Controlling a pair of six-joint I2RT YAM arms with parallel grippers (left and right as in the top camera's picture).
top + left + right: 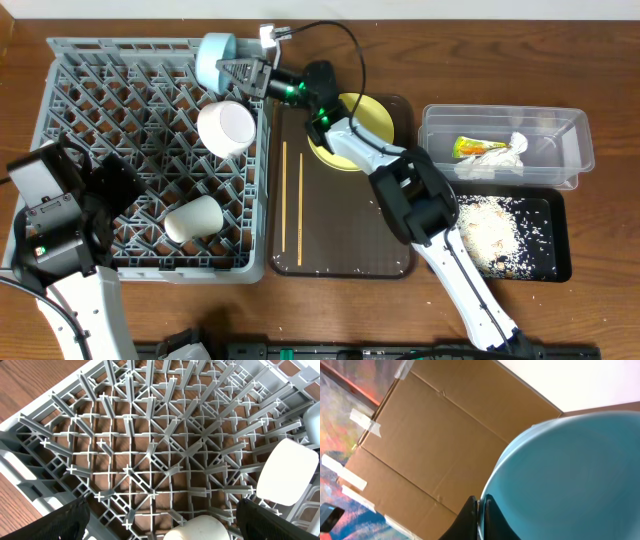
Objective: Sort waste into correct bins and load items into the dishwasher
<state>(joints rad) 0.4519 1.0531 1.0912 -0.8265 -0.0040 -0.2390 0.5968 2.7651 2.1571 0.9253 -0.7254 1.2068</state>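
Overhead: the dish rack already carries the white bowl and the white cup. Just right of the rack, the brown serving tray holds the yellow plate and the chopsticks, neither loaded yet. Farther right of the rack, the tissue and snack wrapper lie in the clear tub, and the rice crumbs lie on the black tray, so the waste looks sorted. The right tool has the light-blue cup at the rack's far right corner. The left tool hangs over the rack's near left part.

Left wrist: its fingers stand as wide apart as they go, with rack lattice and the white cup in view between them and nothing held.

Right wrist: the fingers are all but closed, pinching the blue cup's rim. Judging by this, the cup is about to be set in the rack.
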